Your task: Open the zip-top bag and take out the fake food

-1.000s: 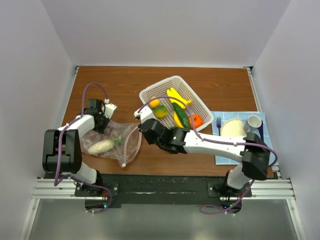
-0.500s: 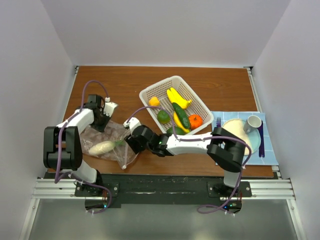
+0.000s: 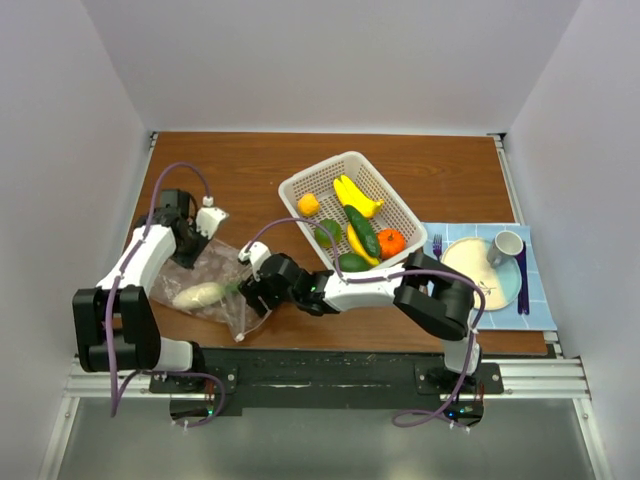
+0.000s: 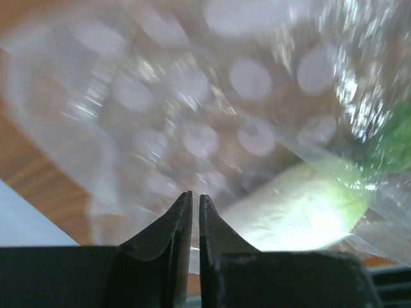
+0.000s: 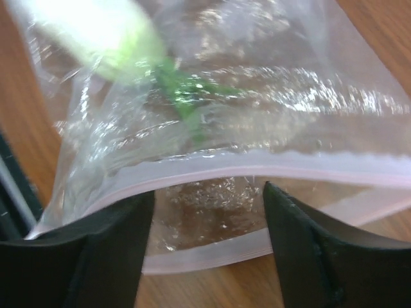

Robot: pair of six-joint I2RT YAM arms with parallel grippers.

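The zip-top bag (image 3: 222, 292) lies crinkled on the table at the front left, and its pink-edged mouth (image 5: 257, 170) gapes open. Inside it is a whitish piece of fake food with green leaves (image 3: 200, 294), which also shows in the left wrist view (image 4: 302, 205) and the right wrist view (image 5: 96, 29). My left gripper (image 3: 191, 254) is nearly shut above the bag, holding nothing. My right gripper (image 3: 248, 290) is open at the bag's mouth (image 5: 209, 240) with its fingers (image 5: 96, 250) either side of the opening. The banana (image 3: 357, 195), the orange piece (image 3: 391, 242) and the green pieces (image 3: 362, 230) lie in the basket.
The white perforated basket (image 3: 300, 185) stands tilted at mid-table, just beyond my right arm. A beige plate (image 3: 470, 262), a purple fork (image 3: 437, 248) and a cup (image 3: 505, 245) sit on a blue mat at the right edge.
My right gripper has moved from the basket down and left to the bag's mouth. My left gripper has shifted slightly left, not holding the bag.
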